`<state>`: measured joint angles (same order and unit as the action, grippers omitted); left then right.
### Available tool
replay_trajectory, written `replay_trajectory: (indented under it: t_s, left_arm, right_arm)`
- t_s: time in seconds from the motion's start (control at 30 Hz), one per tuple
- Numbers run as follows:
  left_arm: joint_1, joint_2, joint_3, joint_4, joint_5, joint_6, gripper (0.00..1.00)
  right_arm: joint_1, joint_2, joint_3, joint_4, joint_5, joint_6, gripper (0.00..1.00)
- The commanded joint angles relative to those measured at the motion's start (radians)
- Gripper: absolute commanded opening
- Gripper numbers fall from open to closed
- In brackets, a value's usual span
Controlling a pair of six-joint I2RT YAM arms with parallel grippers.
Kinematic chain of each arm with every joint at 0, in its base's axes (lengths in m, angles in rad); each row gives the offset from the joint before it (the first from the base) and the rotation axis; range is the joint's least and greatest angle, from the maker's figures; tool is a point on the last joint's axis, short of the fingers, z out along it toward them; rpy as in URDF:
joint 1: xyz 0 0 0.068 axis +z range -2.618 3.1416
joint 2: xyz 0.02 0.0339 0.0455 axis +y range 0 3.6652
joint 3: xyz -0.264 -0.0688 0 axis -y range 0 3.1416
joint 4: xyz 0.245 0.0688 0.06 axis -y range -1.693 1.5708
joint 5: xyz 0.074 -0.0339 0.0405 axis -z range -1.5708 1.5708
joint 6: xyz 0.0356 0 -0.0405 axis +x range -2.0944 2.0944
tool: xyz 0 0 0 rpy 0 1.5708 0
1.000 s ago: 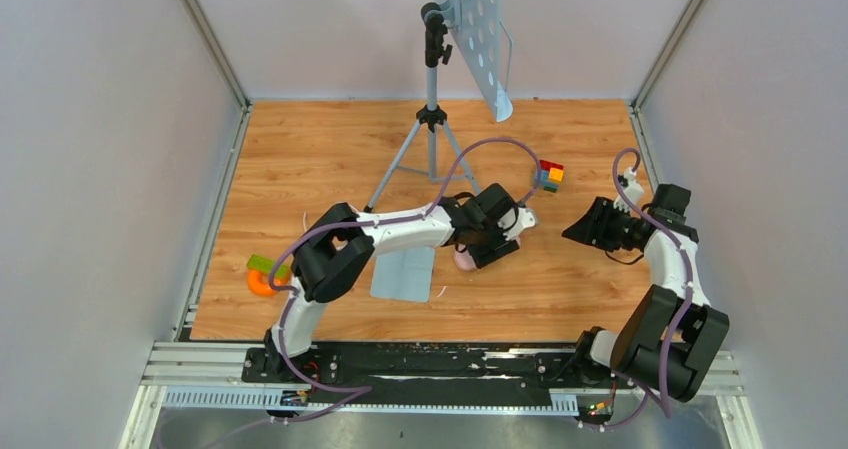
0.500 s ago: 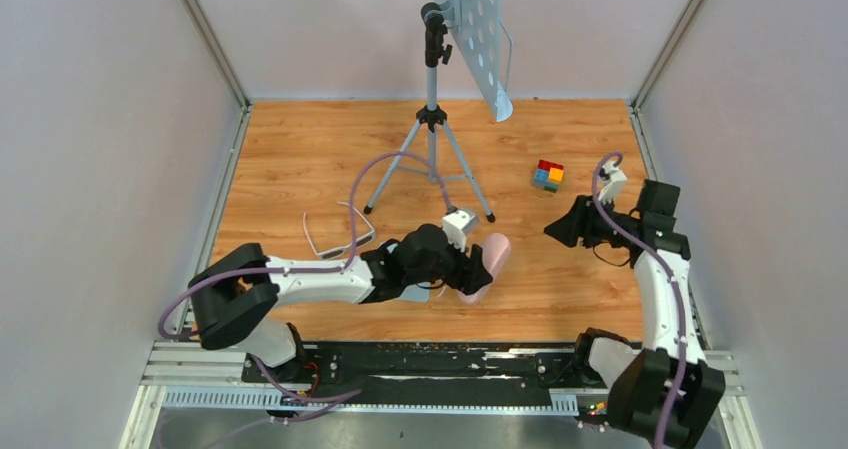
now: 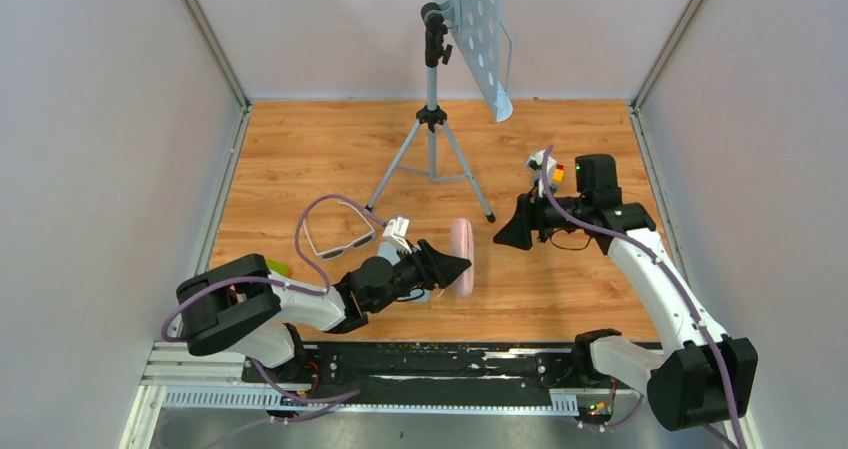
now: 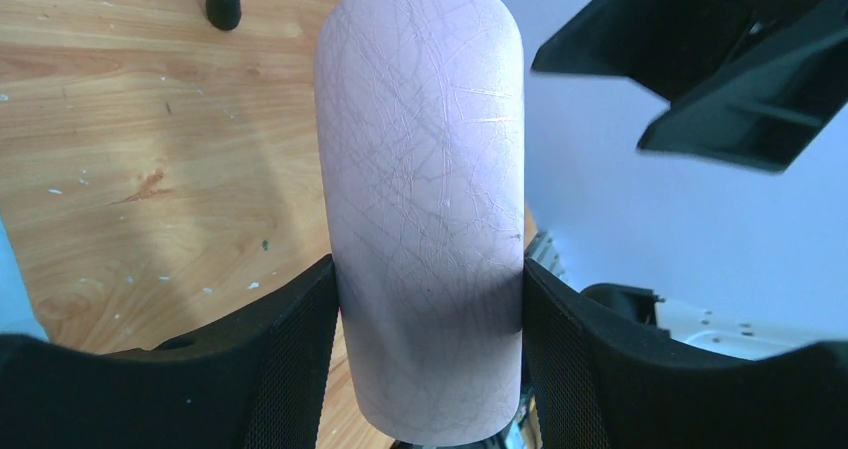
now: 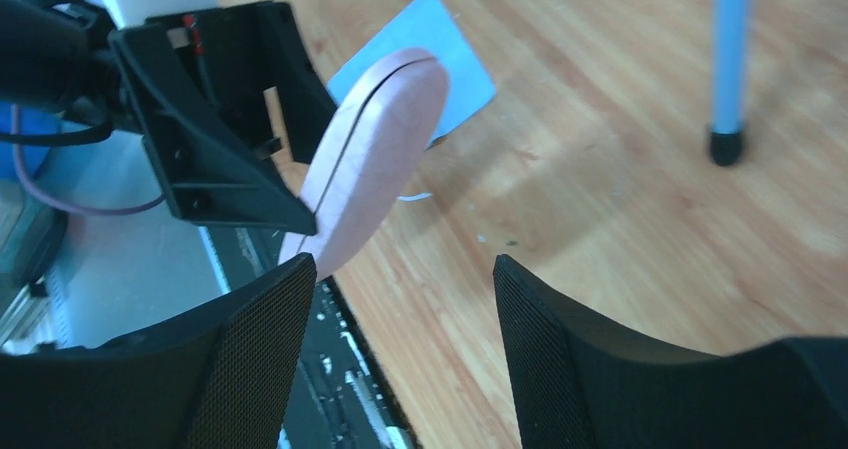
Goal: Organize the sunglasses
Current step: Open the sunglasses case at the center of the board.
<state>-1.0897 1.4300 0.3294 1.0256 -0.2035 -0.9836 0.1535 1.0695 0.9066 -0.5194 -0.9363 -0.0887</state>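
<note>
Over the wooden tabletop (image 3: 300, 149), the left hand (image 3: 450, 265) pinches the pale pink case (image 4: 420, 189) across its width and holds it lifted, its long side toward the right hand (image 3: 503, 235), whose fingers are spread wide just short of it. The step looks like opening the case between both hands, so the right hand should line up with the seam along the case's edge and take only one shell while the left grips firmly. The white sunglasses (image 3: 345, 244) lie unfolded on the tabletop, near the left forearm, untouched.
</note>
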Motion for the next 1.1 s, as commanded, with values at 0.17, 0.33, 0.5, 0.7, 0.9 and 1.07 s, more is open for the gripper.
replay_trajectory:
  t_s: [0.17, 0.33, 0.5, 0.7, 0.9, 1.07]
  left_arm:
    - [-0.006, 0.125, -0.045, 0.390, -0.058, -0.120, 0.00]
    - [-0.007, 0.177, -0.046, 0.453, -0.054, -0.143, 0.00]
    - [-0.007, 0.217, -0.039, 0.491, -0.050, -0.156, 0.00]
    - [-0.010, 0.228, -0.029, 0.506, -0.034, -0.157, 0.00]
    - [-0.013, 0.216, -0.016, 0.484, -0.012, -0.138, 0.00]
    - [-0.019, 0.215, -0.003, 0.472, 0.018, -0.115, 0.00]
  right_arm:
    - [0.154, 0.108, 0.037, 0.012, 0.040, 0.083, 0.73]
    - [0.210, 0.163, 0.068, 0.013, 0.058, 0.083, 0.74]
    - [0.239, 0.195, 0.079, 0.020, 0.050, 0.075, 0.72]
    - [0.251, 0.211, 0.069, 0.029, 0.094, 0.073, 0.69]
    - [0.251, 0.227, 0.060, 0.038, 0.126, 0.083, 0.69]
    - [0.251, 0.243, 0.066, 0.044, 0.119, 0.123, 0.68]
